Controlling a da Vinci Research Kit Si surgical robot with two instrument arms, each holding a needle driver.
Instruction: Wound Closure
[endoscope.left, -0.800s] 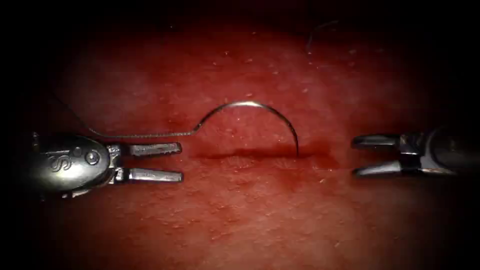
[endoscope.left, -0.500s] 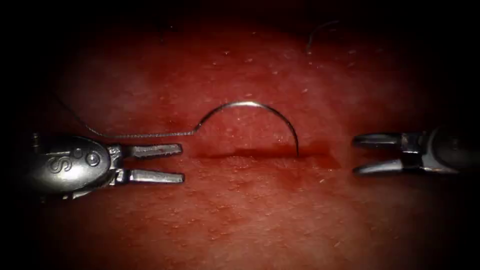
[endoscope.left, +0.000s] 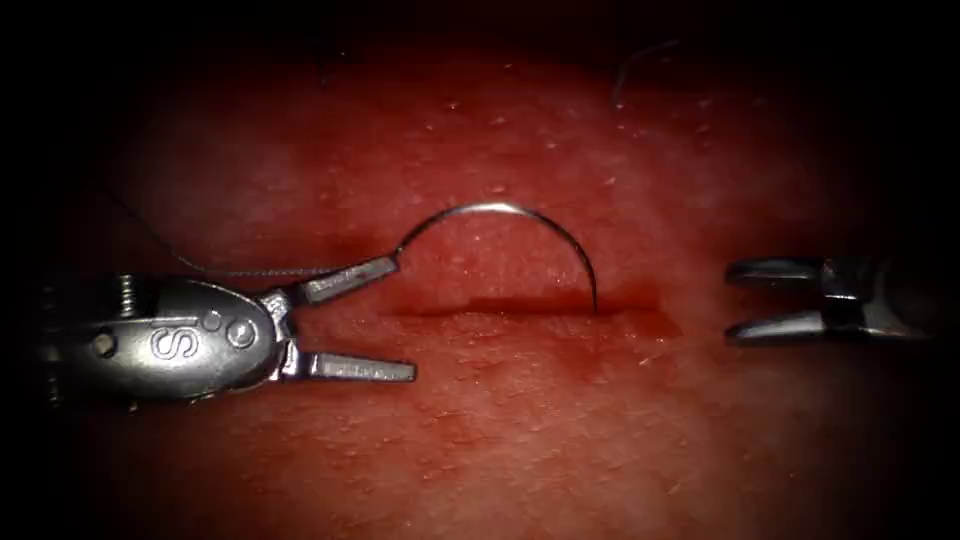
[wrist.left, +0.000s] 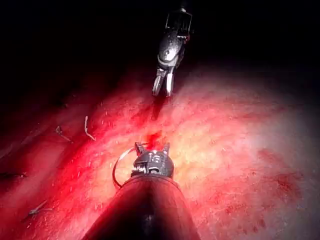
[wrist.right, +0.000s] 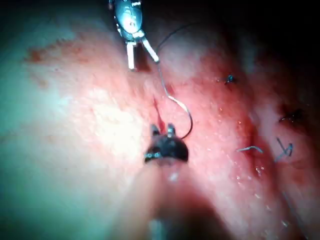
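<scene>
Needle (endoscope.left: 520, 218) tip in cut (endoscope.left: 520, 305); both tools empty, agape.

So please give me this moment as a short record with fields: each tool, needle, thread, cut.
left tool: jaws open, holds nothing, upper jaw by the needle's thread end
right tool: jaws open, holds nothing, right of the cut
needle: free, arched over the cut, tip in the tissue at the cut's right part
thread: runs left from the needle's tail
cut: horizontal, open

Left claw (endoscope.left: 385, 318) gaping wide, holding nothing; right claw (endoscope.left: 745, 300) parted, also holding nothing.
</scene>
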